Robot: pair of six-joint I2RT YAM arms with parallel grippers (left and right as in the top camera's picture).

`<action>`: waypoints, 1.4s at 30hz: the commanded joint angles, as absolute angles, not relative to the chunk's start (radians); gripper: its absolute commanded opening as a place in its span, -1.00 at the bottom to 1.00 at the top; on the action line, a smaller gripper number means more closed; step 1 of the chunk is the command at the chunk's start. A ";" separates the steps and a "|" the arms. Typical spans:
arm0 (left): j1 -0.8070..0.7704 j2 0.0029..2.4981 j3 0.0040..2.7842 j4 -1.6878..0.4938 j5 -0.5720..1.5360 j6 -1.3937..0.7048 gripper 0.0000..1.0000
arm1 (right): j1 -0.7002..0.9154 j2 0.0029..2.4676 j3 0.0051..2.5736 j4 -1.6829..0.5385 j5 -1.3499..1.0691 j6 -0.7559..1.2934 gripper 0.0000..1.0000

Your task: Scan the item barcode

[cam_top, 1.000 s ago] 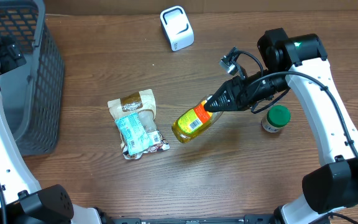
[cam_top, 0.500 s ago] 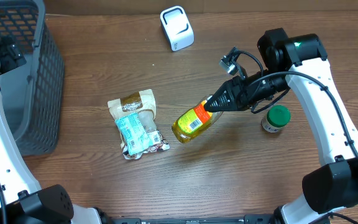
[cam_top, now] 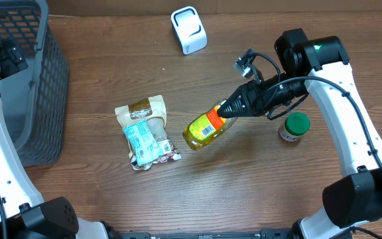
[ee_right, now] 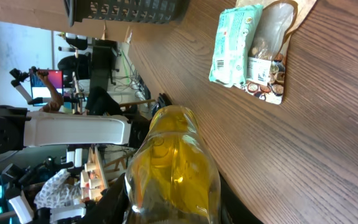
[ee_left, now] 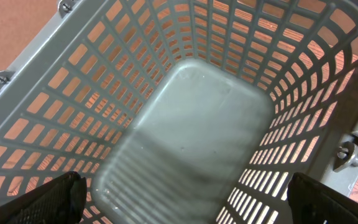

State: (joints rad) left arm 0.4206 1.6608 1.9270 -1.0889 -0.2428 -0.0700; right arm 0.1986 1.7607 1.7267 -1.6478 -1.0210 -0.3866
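Right gripper point(cam_top: 229, 109) narrow on oil bottle point(cam_top: 203, 131) neck; left gripper point(ee_left: 188, 199) wide over basket point(ee_left: 303, 68).

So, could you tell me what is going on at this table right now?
The right end effector is shut on the neck of a yellow bottle, holding it tilted over the table, label upward. The white scanner stands apart at the far edge, so the scan looks not yet done. The left end effector hangs open over the grey basket. Snack packs and a green-lidded jar sit nearby.
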 commanded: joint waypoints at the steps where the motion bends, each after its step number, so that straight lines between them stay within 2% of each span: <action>1: 0.418 1.660 1.941 -1.089 -0.236 -0.052 0.99 | 0.201 1.749 1.739 -1.631 -1.071 -0.394 -0.46; 11: 0.418 1.660 1.941 -1.089 -0.236 -0.052 0.99 | 0.202 1.749 1.739 -1.542 -1.071 -0.385 -0.46; 19: 0.418 1.660 1.941 -1.089 -0.235 -0.052 0.99 | 0.202 1.749 1.739 -1.451 -1.038 -0.248 -0.46; 42: 0.418 1.660 1.941 -1.089 -0.236 -0.051 0.99 | 0.210 1.753 1.731 -1.335 -0.635 0.043 -0.46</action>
State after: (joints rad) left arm 0.4206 1.6608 1.9270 -1.0889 -0.2432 -0.0704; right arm 0.1989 1.7607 1.7267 -1.3430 -0.7143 -0.0292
